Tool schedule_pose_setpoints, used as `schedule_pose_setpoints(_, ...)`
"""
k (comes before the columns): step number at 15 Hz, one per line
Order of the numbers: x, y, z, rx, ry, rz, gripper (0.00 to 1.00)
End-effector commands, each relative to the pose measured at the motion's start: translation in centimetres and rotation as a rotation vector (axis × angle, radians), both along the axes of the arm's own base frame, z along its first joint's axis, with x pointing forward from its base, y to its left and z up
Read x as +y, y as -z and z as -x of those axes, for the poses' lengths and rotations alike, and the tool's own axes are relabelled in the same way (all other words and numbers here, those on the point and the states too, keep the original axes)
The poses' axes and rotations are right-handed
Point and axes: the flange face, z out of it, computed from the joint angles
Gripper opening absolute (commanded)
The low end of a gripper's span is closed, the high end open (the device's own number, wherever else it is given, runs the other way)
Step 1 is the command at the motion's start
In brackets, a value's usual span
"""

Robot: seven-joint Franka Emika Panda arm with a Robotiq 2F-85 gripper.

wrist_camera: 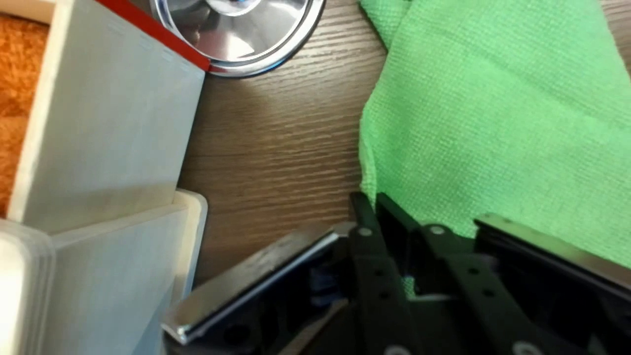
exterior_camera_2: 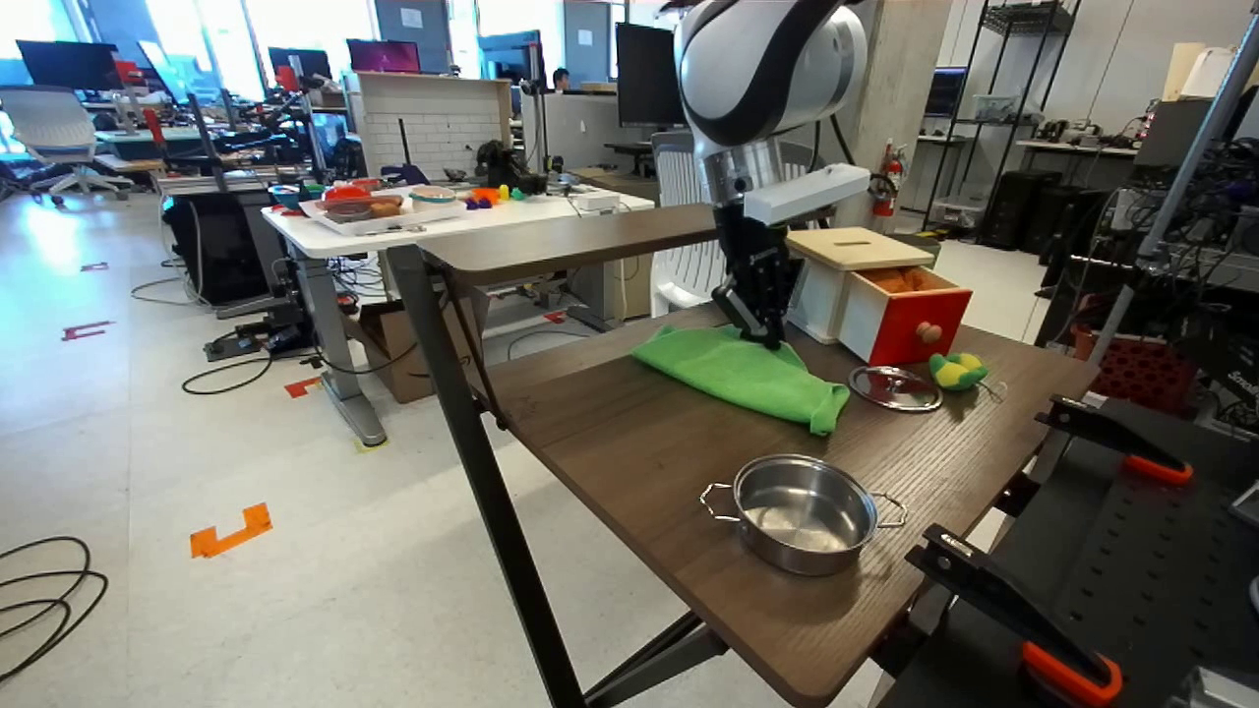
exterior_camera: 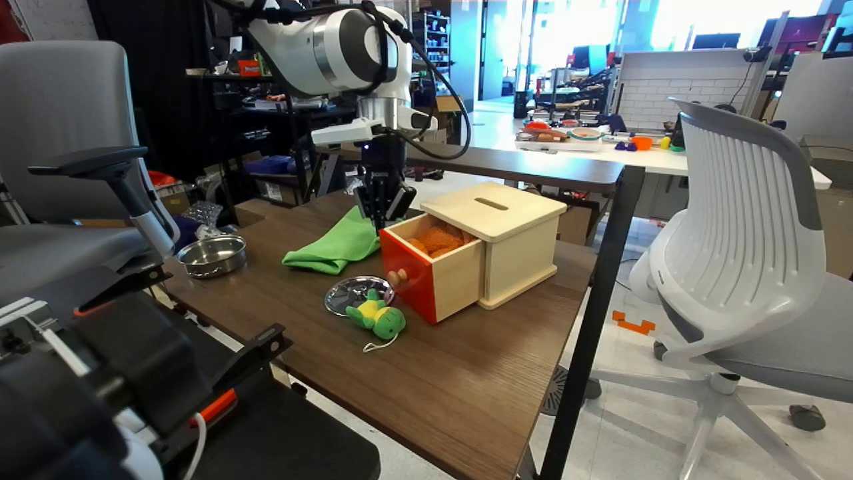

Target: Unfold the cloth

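Gripping an edge of the green cloth (wrist_camera: 493,123), the robot's hand (wrist_camera: 373,198) points down at the brown counter (exterior_camera: 426,380).

Detail, from where I stand: the fingers (wrist_camera: 369,246) are set narrow, with a little of the cloth pinched between their tips, on the side facing the wooden box (exterior_camera: 523,260). In an exterior view the cloth lies on the counter in folded layers, left of this box, whose red-fronted drawer (exterior_camera: 413,283) is pulled out and holds orange plush material (exterior_camera: 436,243). A shiny round lid (exterior_camera: 346,299) lies just beside the drawer, and nearer, just beside the lid, a green-and-yellow soft toy (exterior_camera: 385,321). A steel pot (exterior_camera: 213,257) rests by the counter's left edge, well apart from the hand.
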Motion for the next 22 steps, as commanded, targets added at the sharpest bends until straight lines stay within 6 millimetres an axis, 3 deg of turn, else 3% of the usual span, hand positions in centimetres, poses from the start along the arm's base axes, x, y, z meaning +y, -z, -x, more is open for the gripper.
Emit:
schedule_pose_setpoints(1, 0.0, -3.5, 2.6, -0.01, -0.009, 0.057, 0.02)
schedule_pose_setpoints(5, 2.2, -5.6, 5.7, -0.027, -0.124, 0.189, 0.02)
schedule_pose_setpoints(11, 10.1, -7.3, 8.1, -0.075, -0.313, 0.337, 0.02)
schedule_pose_setpoints(14, 13.6, -8.6, 8.5, -0.116, -0.379, 0.306, 0.02)
schedule_pose_setpoints(17, 15.8, -9.5, 8.7, -0.144, -0.434, 0.228, 0.02)
schedule_pose_setpoints(22, 18.0, -8.5, 8.7, -0.105, -0.525, 0.077, 0.02)
